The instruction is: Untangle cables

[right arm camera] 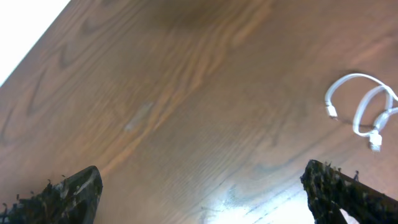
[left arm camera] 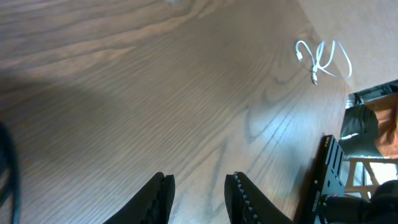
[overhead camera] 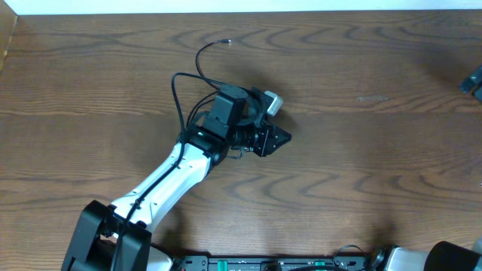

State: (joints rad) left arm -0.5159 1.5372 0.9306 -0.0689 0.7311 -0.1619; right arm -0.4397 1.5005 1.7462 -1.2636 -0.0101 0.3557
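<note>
Brown wood table (overhead camera: 361, 45) everywhere. Untangling looked basically done to me: the black cable (overhead camera: 199, 59) lay curved left of centre by the left arm. The white cable (left arm camera: 323, 59) sat loosely looped well apart, off right. The left gripper (left arm camera: 199, 196) was partly open and empty, and the right gripper (right arm camera: 205, 199) was spread wide, empty too.
</note>
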